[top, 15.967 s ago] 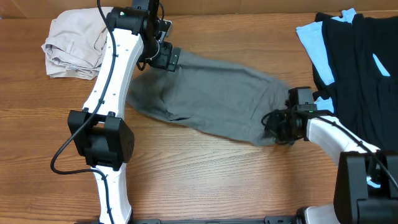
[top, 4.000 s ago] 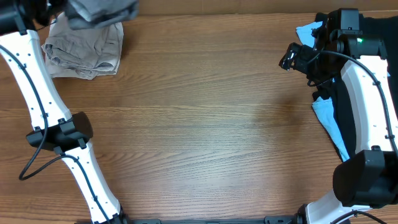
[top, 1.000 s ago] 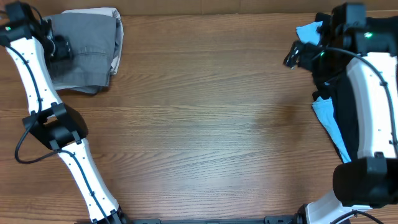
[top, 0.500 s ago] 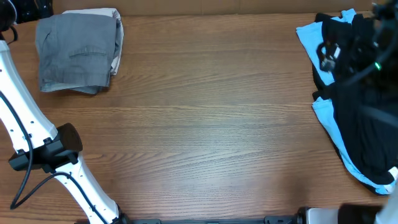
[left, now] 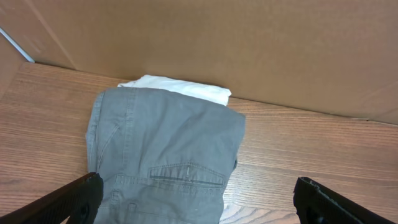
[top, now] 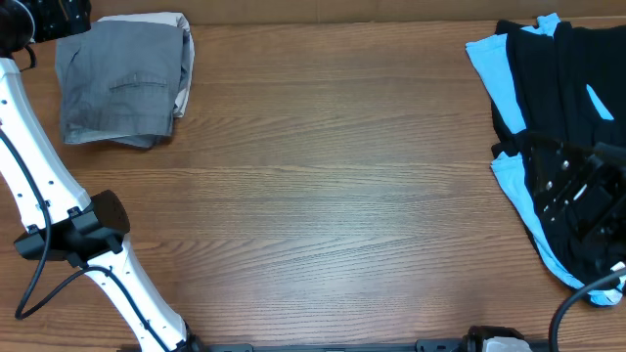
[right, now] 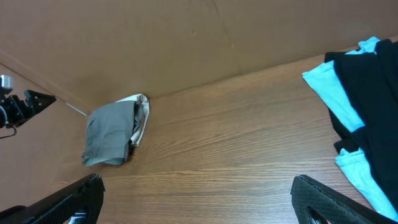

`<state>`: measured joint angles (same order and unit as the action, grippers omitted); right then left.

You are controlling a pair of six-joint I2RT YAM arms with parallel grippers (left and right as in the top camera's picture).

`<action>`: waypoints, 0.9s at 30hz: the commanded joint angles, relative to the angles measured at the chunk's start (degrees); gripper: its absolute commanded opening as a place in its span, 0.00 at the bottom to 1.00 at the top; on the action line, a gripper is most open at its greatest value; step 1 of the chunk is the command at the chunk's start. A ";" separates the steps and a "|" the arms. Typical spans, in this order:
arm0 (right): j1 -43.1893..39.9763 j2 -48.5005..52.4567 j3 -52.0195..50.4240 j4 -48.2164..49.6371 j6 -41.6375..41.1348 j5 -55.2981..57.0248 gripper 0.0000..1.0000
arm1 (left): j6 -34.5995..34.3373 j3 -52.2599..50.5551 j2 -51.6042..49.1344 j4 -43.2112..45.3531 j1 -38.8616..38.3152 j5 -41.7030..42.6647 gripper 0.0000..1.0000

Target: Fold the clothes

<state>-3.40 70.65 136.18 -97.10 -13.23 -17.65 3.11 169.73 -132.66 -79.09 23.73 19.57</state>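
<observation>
The grey shorts (top: 122, 83) lie folded at the table's far left corner, pocket up, on top of a beige garment (top: 184, 44). In the left wrist view the shorts (left: 168, 146) fill the middle, with the pale garment (left: 180, 87) showing behind them. My left gripper (left: 200, 204) hovers above them, open and holding nothing; overhead it sits at the corner (top: 44, 15). A pile of black (top: 567, 108) and light-blue (top: 484, 59) clothes lies at the right. My right gripper (right: 199, 200) is open and empty, raised over that pile (top: 562, 186).
A brown cardboard wall (left: 249, 43) runs along the table's far edge behind the shorts. Bare wood table (top: 342, 196) stretches between the two piles. The left arm's white links (top: 39, 186) stand along the left edge.
My left gripper has opened, let go of the grey shorts and drawn back toward the far left corner. The right arm has swung from the pile's far end toward the near right side.
</observation>
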 commanded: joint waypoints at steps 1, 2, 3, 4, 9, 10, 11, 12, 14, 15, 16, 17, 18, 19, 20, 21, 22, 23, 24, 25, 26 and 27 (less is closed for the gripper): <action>-0.11 -0.33 0.35 0.07 1.09 -0.24 1.00 | -0.74 -0.13 -0.11 0.00 -0.17 0.98 1.00; -0.11 -0.33 0.35 0.07 1.09 -0.24 1.00 | -0.74 -0.13 -0.11 0.00 -0.17 0.98 1.00; -0.09 -0.24 0.22 0.07 1.31 -0.11 1.00 | -0.74 -0.13 -0.11 0.00 -0.17 0.98 1.00; -0.09 -0.20 -0.33 0.09 1.29 0.85 1.00 | -0.74 -0.13 -0.11 0.00 -0.17 0.98 1.00; -0.09 -3.87 -8.31 3.96 1.22 10.23 1.00 | -0.74 -0.13 -0.11 0.00 -0.17 0.98 1.00; -0.09 -5.55 -11.41 6.38 1.25 10.88 1.00 | -0.74 -0.13 -0.11 0.00 -0.17 0.98 1.00; -0.09 -7.93 -15.82 9.92 1.25 11.69 1.00 | -0.74 -0.13 -0.11 0.00 -0.17 0.98 1.00; -0.09 -10.60 -20.63 13.77 1.25 12.17 1.00 | -0.74 -0.13 -0.11 0.00 -0.17 0.98 1.00; -0.09 -15.80 -30.18 21.16 1.27 12.66 1.00 | -0.74 -0.13 -0.11 0.00 -0.17 0.98 1.00; -0.09 -18.64 -35.45 25.09 1.27 12.74 1.00 | -0.74 -0.13 -0.11 0.00 -0.17 0.98 1.00; -0.09 -21.73 -41.20 29.38 1.25 13.14 1.00 | -0.74 -0.13 -0.11 0.00 -0.17 0.98 1.00; -0.09 -24.26 -45.92 32.85 1.27 13.18 1.00 | -0.74 -0.13 -0.11 0.00 -0.17 0.98 1.00; -0.09 -27.21 -51.60 36.96 1.25 13.31 1.00 | -0.74 -0.13 -0.11 0.00 -0.17 0.98 1.00; -0.09 -30.14 -57.13 41.05 1.25 13.29 1.00 | -0.74 -0.13 -0.11 0.00 -0.17 0.98 1.00; -0.09 -33.07 -62.60 45.09 1.22 13.05 1.00 | -0.74 -0.13 -0.11 0.00 -0.17 0.98 1.00; -0.09 -35.41 -67.06 48.26 1.16 12.87 1.00 | -0.74 -0.13 -0.11 0.00 -0.17 0.98 1.00; -0.09 -38.01 -72.04 51.78 1.03 12.52 1.00 | -0.74 -0.13 -0.11 0.00 -0.17 0.98 1.00; -0.09 -40.09 -76.11 54.66 1.03 12.24 1.00 | -0.74 -0.13 -0.11 0.00 -0.17 0.98 1.00; -0.09 -42.42 -80.72 57.72 1.03 11.93 1.00 | -0.74 -0.13 -0.11 0.00 -0.17 0.98 1.00; -0.04 -44.63 -85.05 60.33 1.03 11.58 1.00 | -0.74 -0.13 -0.11 0.00 -0.17 0.98 1.00; 0.04 -46.62 -89.13 62.77 1.03 11.61 1.00 | -0.74 -0.13 -0.11 0.00 -0.17 0.98 1.00; 0.13 -48.24 -92.61 65.05 1.03 11.61 1.00 | -0.74 -0.13 -0.11 0.00 -0.17 0.98 1.00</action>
<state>-3.38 26.59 52.23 -35.59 -12.14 -5.78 3.11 169.73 -132.66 -79.09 23.73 19.77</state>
